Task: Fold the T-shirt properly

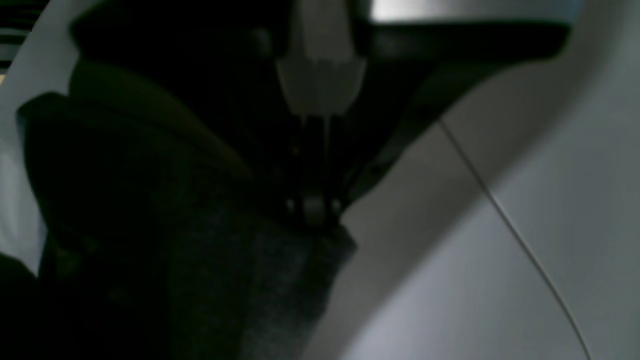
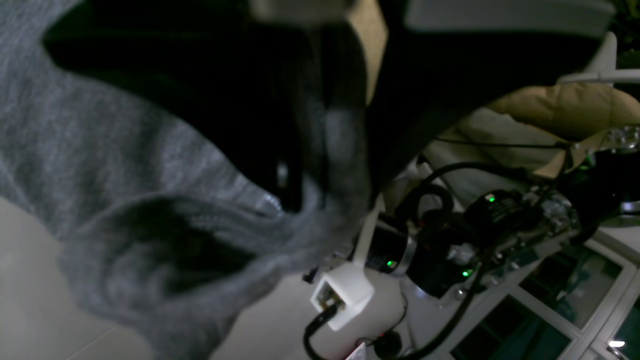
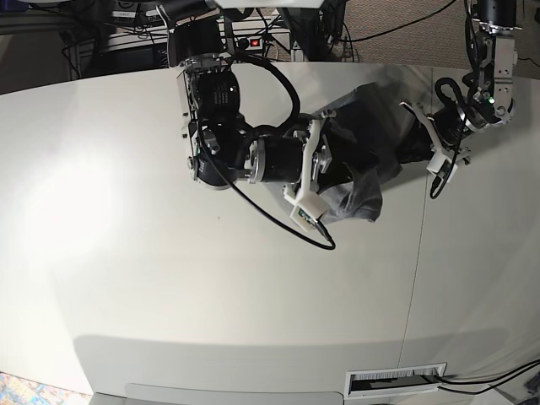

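- The T-shirt (image 3: 363,156) is lying bunched in a dark grey heap near the far edge of the white desk (image 3: 169,287), stretched between the two arms rather than spread flat.
- The left tool (image 1: 314,207) is sitting clenched on a corner of the cloth; in the left wrist view the fabric is hanging straight from the closed tips. It looks to me as though this side is acting as the anchor, pinning one end so the other can be worked.
- The right tool (image 2: 300,195) is buried in a fold of grey knit. Its jaws are standing partly apart with cloth draped over and between them, and I cannot tell whether it is gripping or letting go.
- The right arm is reaching in high from the side, its wrist turned toward the heap, probably so the jaws can meet a hem edge-on.
- A black cable (image 3: 278,219) is looping from that arm over the desk just beside the shirt; it could snag the cloth on a wide sweep.
- Judging by the crumpled shape, no clean fold is made yet; the garment needs pulling taut and flattening first.
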Motion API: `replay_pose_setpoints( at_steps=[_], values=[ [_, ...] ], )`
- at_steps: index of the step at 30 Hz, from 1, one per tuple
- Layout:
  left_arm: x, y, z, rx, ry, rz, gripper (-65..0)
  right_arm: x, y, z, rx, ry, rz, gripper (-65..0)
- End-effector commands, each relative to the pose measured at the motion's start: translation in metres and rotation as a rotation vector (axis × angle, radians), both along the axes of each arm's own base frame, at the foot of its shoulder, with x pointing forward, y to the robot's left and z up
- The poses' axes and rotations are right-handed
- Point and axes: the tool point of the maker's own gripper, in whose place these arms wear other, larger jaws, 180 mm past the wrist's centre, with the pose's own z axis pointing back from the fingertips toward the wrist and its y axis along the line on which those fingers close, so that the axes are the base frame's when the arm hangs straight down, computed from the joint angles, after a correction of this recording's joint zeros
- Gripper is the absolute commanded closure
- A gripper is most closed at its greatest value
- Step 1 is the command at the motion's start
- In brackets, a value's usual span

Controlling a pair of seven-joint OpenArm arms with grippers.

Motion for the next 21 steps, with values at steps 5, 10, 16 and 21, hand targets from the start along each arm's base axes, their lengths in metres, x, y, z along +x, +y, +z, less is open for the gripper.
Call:
replay_pose_setpoints(
  at_steps=[5,10,16,21],
  values=[
    [0.008,0.004,0.013,-0.009,-0.045,0.000,0.0,0.002,0.006,0.024,0.088,-0.033,0.010,-12.8],
    [0.008,0.004,0.013,-0.009,-0.045,0.000,0.0,0.002,0.004,0.015,0.034,-0.037,0.013,-23.5],
    [0.008,0.004,0.013,-0.009,-0.045,0.000,0.0,0.001,0.006,0.019,0.062,-0.032,0.018,-27.6],
    [0.008,0.004,0.013,-0.009,-0.045,0.000,0.0,0.005,0.007,0.029,0.102,-0.044,0.011,-27.6]
  ],
)
